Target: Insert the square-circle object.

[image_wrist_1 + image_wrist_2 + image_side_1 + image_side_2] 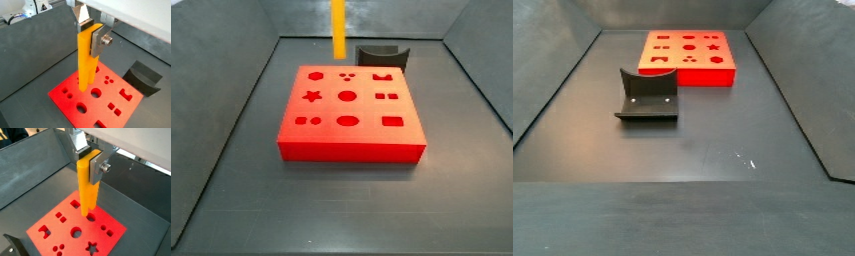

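Note:
My gripper (91,34) is shut on the upper end of the square-circle object (86,62), a long orange-yellow bar that hangs upright. Both wrist views show the silver fingers (101,164) clamping it (87,188). Its lower end is over the red block with shaped holes (69,95), well above it and not touching. In a side view the bar (338,28) hangs over the far part of the block (352,125), and the gripper is out of frame. The bar does not show in the side view with the block (687,62) at the back.
The dark fixture (647,95) stands on the floor beside the red block (381,55), and shows in both wrist views (143,77) (13,245). Grey walls (238,90) slope up around the floor.

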Controlling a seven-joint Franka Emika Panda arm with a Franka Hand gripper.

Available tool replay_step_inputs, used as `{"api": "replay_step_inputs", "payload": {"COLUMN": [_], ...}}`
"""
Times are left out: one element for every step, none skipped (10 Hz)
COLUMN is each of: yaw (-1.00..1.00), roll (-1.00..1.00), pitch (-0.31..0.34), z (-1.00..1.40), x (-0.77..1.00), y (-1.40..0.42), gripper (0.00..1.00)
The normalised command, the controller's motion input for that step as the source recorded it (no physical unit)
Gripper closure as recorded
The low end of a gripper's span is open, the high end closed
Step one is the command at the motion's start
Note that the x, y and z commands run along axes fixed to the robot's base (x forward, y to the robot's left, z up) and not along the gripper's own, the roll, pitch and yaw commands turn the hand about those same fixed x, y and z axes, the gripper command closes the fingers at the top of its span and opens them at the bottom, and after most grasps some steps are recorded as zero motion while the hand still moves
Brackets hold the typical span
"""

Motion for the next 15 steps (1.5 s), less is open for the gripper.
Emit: {"api": "replay_step_inputs", "payload": {"yaw": [0.00,-0.75,-1.00,-1.00,-1.00,-0.97,-1.00,-1.00,-1.00,-1.00,-1.00,-1.00,-1.00,-1.00,-1.00], "roll": [0.00,-0.02,0.00,0.00,-0.01,-0.12,-0.04,-0.04,-0.04,-0.02,0.00,0.00,-0.04,-0.06,0.00], "pitch": [-0.064,0.123,0.106,0.020,-0.043,-0.147,-0.079,-0.076,-0.076,-0.080,-0.079,-0.064,-0.077,-0.087,-0.027], "z": [-0.06,-0.35,-0.45,-0.41,-0.38,-0.29,-0.12,-0.11,-0.12,-0.09,0.00,-0.02,-0.20,-0.25,-0.32], "x": [-0.15,0.01,-0.03,0.00,-0.02,-0.05,0.00,0.00,0.00,0.00,0.00,0.00,0.00,0.00,0.00], "y": [0.00,0.13,0.00,0.00,0.00,0.00,0.00,0.00,0.00,0.00,0.00,0.00,0.00,0.00,0.00], "gripper": [1.00,1.00,1.00,1.00,1.00,1.00,1.00,1.00,1.00,1.00,1.00,1.00,1.00,1.00,1.00]}}
